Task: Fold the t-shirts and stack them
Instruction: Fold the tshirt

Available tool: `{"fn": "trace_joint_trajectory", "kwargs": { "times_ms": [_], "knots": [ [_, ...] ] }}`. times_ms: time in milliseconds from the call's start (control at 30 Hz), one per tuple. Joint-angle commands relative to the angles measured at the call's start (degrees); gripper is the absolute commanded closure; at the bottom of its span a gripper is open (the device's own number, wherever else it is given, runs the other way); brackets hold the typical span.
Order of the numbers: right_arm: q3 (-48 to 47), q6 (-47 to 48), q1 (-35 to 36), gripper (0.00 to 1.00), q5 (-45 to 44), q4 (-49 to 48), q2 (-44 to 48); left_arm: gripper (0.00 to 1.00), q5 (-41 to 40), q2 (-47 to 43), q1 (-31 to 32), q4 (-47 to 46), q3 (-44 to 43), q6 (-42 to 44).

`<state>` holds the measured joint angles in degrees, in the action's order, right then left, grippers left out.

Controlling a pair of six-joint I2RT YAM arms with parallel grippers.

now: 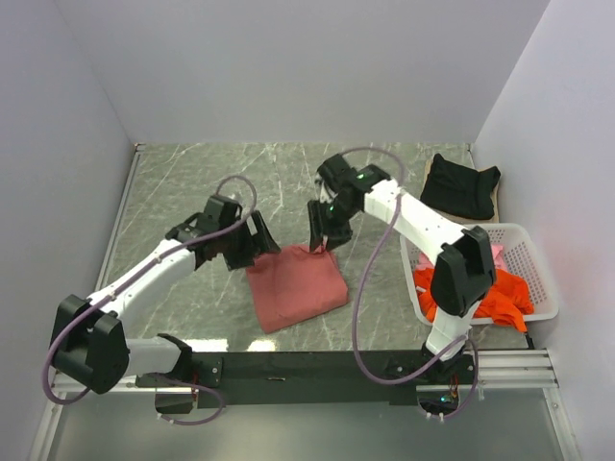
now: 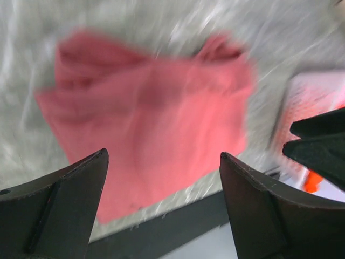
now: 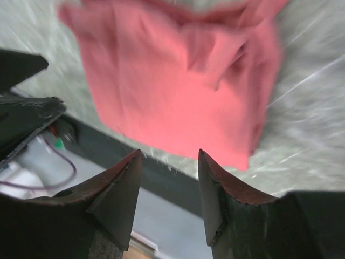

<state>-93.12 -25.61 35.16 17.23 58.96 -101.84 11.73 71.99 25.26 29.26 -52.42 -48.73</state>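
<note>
- left gripper [image 1: 261, 240] spread wide, holding nothing, arm reaching low to the far left corner of the folded red shirt [image 1: 296, 286]
- right gripper [image 1: 324, 235] parted too, empty, pointing down over the shirt's far edge
- shirt lies mid-table

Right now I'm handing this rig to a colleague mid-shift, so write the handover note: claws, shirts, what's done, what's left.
Left claw: open, empty, above the brick-red cloth t-shirt.
Right claw: open, empty, at that shirt's far edge.
Done: brick-red shirt lies folded on the grey marbled table; black cloth t-shirt folded at the far right corner.
Left: bright orange t-shirt and pink t-shirt lie crumpled in the white plastic lattice basket; fold both, then stack all four.
</note>
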Motion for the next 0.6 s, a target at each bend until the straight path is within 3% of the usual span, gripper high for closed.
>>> {"fn": "trace_joint_trajectory", "kwargs": {
  "times_ms": [0, 167, 567],
  "knots": [
    [4.2, 0.9, 2.7, 0.48, 4.5, -1.8, -1.7, 0.11, 1.9, -0.8, 1.8, -4.1, 4.0, -3.7],
    [6.6, -0.5, 2.9, 0.48, 5.2, -5.7, -5.7, 0.11, 2.2, 0.5, 4.4, -9.6, 4.9, -4.7],
    [-3.8, -4.1, -3.5, 0.48, -1.6, -8.2, -18.3, 0.11, 0.2, 12.0, 14.4, -14.7, 3.7, -2.2]
  ]
}}
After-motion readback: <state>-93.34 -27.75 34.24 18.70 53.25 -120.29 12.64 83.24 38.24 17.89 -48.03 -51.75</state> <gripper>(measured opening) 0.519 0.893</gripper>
